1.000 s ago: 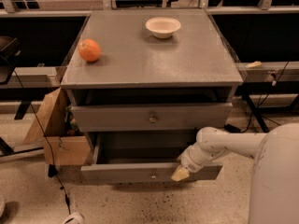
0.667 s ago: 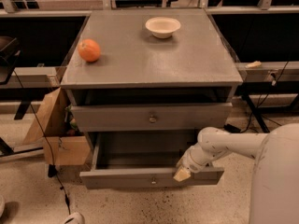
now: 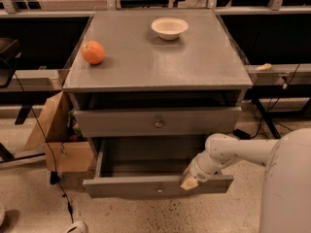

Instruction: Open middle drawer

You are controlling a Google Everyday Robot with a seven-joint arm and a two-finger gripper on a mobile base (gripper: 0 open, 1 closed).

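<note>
The middle drawer is the grey drawer pulled out toward me from the cabinet. Its flat front has a small round knob, and its dark inside shows. My gripper is at the top edge of this drawer's front, to the right of the knob, on the end of my white arm. Above it, the upper drawer with its own knob stays partly open. Any drawer below the open one is hidden.
An orange and a white bowl sit on the cabinet top. A cardboard box leans at the cabinet's left, with a cable across it. My white body fills the lower right. Dark shelving stands on both sides.
The middle drawer has slid further out toward me, and my gripper has moved with its front edge. The orange and the bowl have not moved.
</note>
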